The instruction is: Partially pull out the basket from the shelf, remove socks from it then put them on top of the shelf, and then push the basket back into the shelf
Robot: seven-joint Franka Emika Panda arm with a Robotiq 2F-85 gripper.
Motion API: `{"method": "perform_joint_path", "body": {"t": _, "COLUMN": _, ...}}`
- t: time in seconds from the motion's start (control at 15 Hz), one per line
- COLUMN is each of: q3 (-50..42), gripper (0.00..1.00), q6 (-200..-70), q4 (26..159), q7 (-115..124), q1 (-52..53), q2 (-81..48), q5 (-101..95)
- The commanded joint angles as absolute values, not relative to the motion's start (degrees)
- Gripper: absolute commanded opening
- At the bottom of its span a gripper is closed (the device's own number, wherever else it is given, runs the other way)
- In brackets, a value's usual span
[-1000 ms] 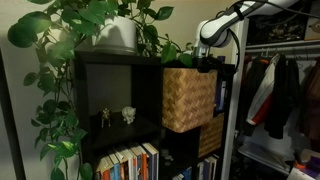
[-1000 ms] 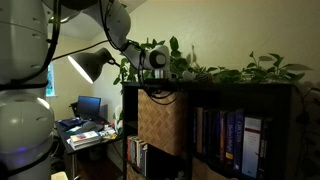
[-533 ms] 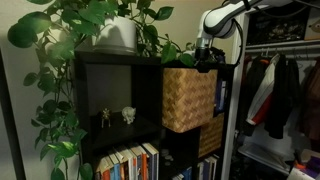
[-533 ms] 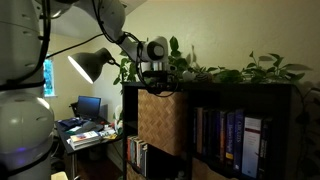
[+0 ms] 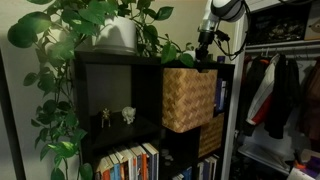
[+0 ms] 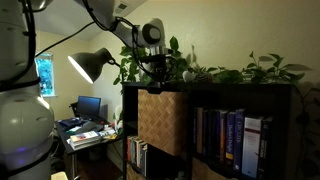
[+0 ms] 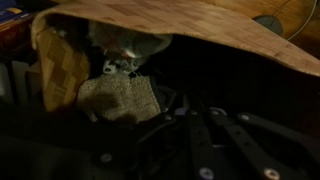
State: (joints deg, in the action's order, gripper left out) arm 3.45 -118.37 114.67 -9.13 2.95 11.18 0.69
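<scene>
Fingers (image 5: 205,57) hang closed together just above the open top of the basket (image 5: 188,98), right of centre in an exterior view, and in the wrist view grey knitted socks lie near their tips. The basket juts partway out of the black shelf (image 5: 78,110). Lettering on the book spines (image 5: 130,162) at the bottom is too small to read.

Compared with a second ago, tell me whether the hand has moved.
Yes. The hand has risen, and now hangs higher above the basket and the top of the shelf.
</scene>
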Motion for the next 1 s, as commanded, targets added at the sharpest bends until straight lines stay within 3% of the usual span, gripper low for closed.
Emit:
{"method": "perform_joint_path", "body": {"t": 0.0, "q3": 3.0, "gripper": 0.03, "q6": -116.8, "q4": 114.2, "q7": -9.4, "q1": 2.9, "q2": 12.7, "q5": -1.3}}
{"method": "perform_joint_path", "body": {"t": 0.93, "q3": 2.5, "gripper": 0.03, "q6": -115.2, "q4": 117.0, "q7": -7.5, "q1": 2.0, "q2": 17.0, "q5": -4.6}}
